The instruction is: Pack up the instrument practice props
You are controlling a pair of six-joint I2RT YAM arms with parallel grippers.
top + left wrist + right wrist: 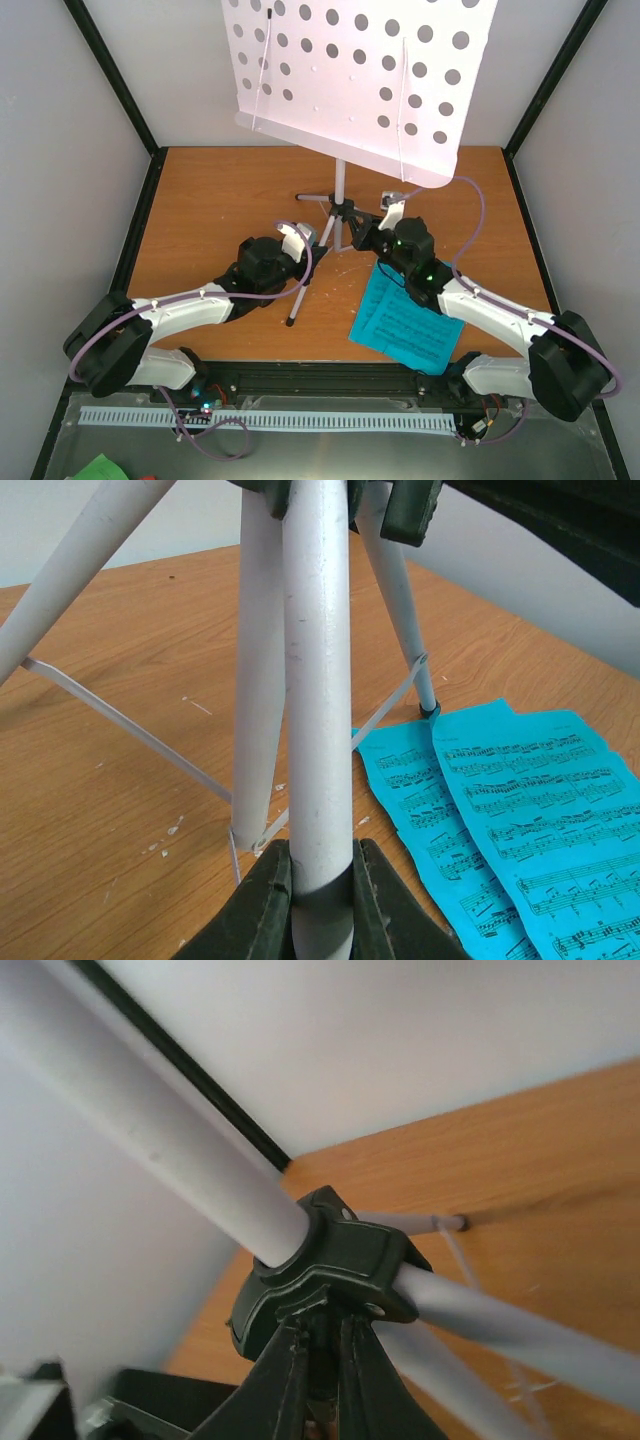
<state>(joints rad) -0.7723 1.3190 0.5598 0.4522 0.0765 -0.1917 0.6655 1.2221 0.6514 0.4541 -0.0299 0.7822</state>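
Firmly closed, the left hand (322, 890) grips a leg (318, 680) of the music stand (350, 70); the right hand (320, 1345) grips its hub (340, 1260).

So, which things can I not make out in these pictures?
Top view: the stand's tray hides the table behind it.
Top view: the right arm covers part of the blue sheets; their number is unclear.
Right wrist view: the right gripper meets the stand's hub in shadow; its grip is unclear.
No metronome shows in any view.

Matt painted-metal music stand (318, 680), scuffed wood-grain table (120, 810), thin cyan paper pages (520, 800), black plastic hub (340, 1255).
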